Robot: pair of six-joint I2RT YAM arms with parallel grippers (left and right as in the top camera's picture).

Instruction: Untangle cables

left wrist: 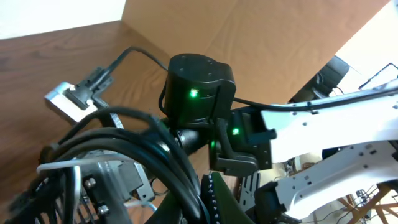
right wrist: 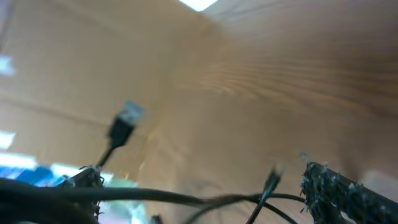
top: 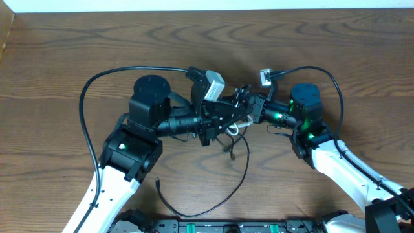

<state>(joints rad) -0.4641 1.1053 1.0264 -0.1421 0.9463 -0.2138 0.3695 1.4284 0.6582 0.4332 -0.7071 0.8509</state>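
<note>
Two tools meet mid-frame: left tool (top: 228, 114) pinches the cables (top: 236, 128), right tool (top: 253, 109) spread; we judge these light, limp, best gripped near a plug (top: 160, 184).

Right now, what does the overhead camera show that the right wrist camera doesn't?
Only overhead: the left arm and right arm meeting mid-table, and a long black cable looping over the wooden table to a loose plug end. Only right wrist: a blurred plug seen close up, near the open right gripper. Both: black strands of the cable bundle and that table.
</note>
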